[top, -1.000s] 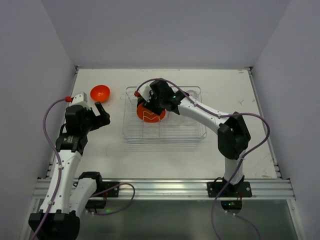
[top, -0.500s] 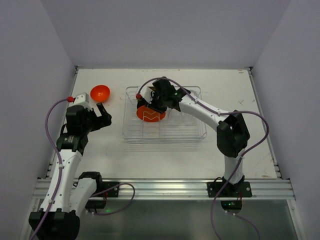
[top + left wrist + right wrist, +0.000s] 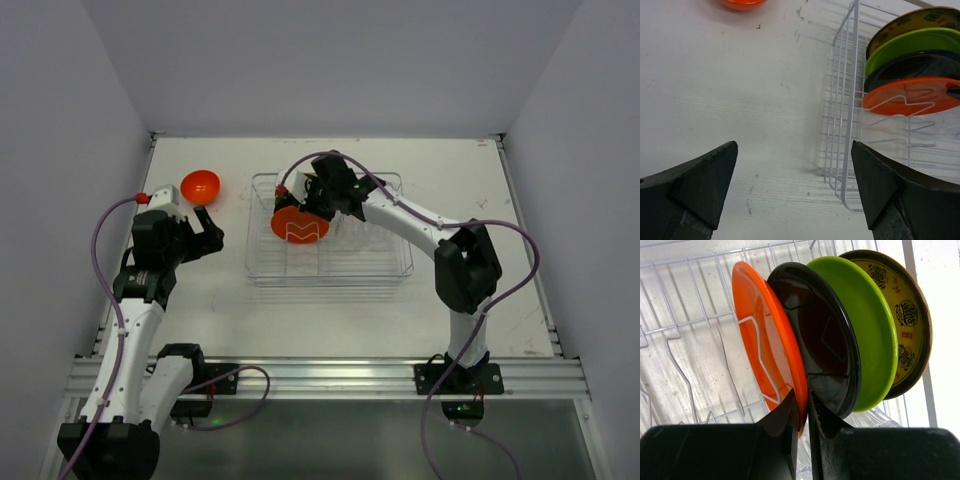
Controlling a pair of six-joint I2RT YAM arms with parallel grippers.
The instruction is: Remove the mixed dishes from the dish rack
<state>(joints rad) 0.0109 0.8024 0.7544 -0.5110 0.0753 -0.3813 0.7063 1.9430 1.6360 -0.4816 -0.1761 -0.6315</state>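
The clear dish rack [image 3: 385, 262] stands at the table's centre. In its left end an orange plate [image 3: 765, 340], a black plate [image 3: 825, 340], a lime green plate [image 3: 867, 325] and a yellow-brown plate [image 3: 905, 315] stand on edge in a row. My right gripper [image 3: 802, 410] is shut on the rim of the orange plate [image 3: 300, 227], with one finger between it and the black plate. The orange bowl [image 3: 200, 185] sits on the table to the left of the rack. My left gripper [image 3: 205, 228] is open and empty over the table, between the bowl and the rack. The clear cups are hard to make out.
The rack's white wire side [image 3: 852, 100] shows between my left gripper's fingers, near the right one, in the left wrist view, with the plates [image 3: 912, 97] behind it. The table's raised edges and the walls close in the left, right and far sides.
The right wrist has turned slightly over the plates, and the orange plate looks much the same. The left arm has hardly moved.
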